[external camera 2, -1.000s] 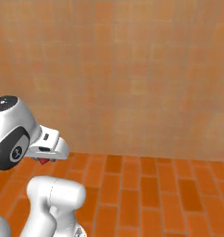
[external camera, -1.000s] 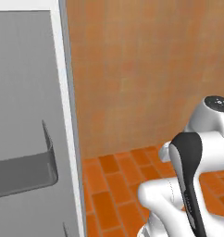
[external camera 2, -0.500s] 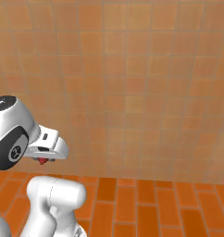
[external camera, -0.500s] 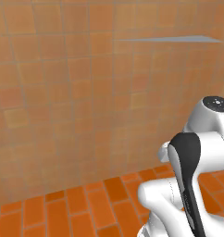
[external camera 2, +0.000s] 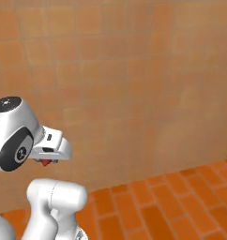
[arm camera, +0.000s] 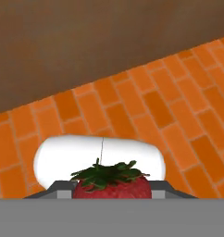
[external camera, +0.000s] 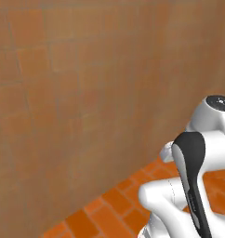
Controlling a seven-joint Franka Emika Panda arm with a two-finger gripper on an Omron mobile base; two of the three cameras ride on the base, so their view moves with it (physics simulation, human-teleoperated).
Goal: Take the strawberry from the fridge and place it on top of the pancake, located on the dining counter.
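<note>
The gripper (arm camera: 111,193) squeezes the strawberry (arm camera: 112,184) at 6 o'clock in the hand view, probably so it won't drop on the ride, with the orange brick floor (arm camera: 146,106) and tan wall (external camera 2: 134,70) ahead.

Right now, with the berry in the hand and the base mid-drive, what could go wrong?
1. The strawberry sits low in the hand; the fingers are barely visible around it, so grip depth cannot be judged. A jolt might shake it loose onto the brick floor.
2. The tiled wall looms close in both base views; turning could swing the arm near it.
3. The dining counter and pancake aren't sighted yet, so placement still needs localising.
</note>
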